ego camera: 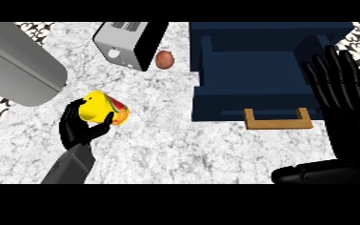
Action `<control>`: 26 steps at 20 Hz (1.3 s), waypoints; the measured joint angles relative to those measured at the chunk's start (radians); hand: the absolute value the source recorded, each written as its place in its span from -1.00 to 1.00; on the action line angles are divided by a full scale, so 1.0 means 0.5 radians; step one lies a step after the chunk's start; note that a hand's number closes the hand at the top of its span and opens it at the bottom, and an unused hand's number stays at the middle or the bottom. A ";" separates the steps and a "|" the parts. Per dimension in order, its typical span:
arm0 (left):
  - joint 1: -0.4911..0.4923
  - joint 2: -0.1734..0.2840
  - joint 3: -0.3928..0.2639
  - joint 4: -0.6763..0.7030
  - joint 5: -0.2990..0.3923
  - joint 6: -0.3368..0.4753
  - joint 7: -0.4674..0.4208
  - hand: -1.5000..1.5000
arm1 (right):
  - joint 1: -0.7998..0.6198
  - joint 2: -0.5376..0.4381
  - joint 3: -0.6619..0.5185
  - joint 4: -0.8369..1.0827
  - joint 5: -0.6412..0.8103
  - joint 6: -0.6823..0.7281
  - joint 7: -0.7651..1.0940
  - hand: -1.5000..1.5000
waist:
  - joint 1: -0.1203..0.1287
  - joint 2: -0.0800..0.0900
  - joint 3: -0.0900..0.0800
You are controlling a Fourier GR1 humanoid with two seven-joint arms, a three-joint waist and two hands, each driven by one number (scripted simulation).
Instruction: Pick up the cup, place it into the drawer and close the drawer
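— Head view: where do we find the yellow cup?
— Left of centre, our left hand curled around it. Our right hand rests released at right, beside the open navy drawer.

Even, bright light falls on the white marbled counter before me, with no glare. My open dark blue drawer stays dim inside; shadows are faint.
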 measured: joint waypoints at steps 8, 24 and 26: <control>0.130 -0.006 -0.244 -0.179 -0.186 -0.179 0.026 1.00 | -0.028 0.000 -0.004 -0.023 -0.007 -0.021 0.050 -1.00 | 0.019 -0.009 0.003; 0.281 -0.105 -0.659 -1.371 -0.210 -0.313 0.648 1.00 | 0.058 -0.008 -0.041 -0.023 -0.015 0.000 0.021 -1.00 | 0.046 -0.020 0.005; 0.268 -0.127 -0.689 -1.557 -0.186 -0.257 0.814 1.00 | 0.044 -0.001 -0.032 -0.045 -0.009 -0.019 0.049 -1.00 | 0.043 -0.019 0.005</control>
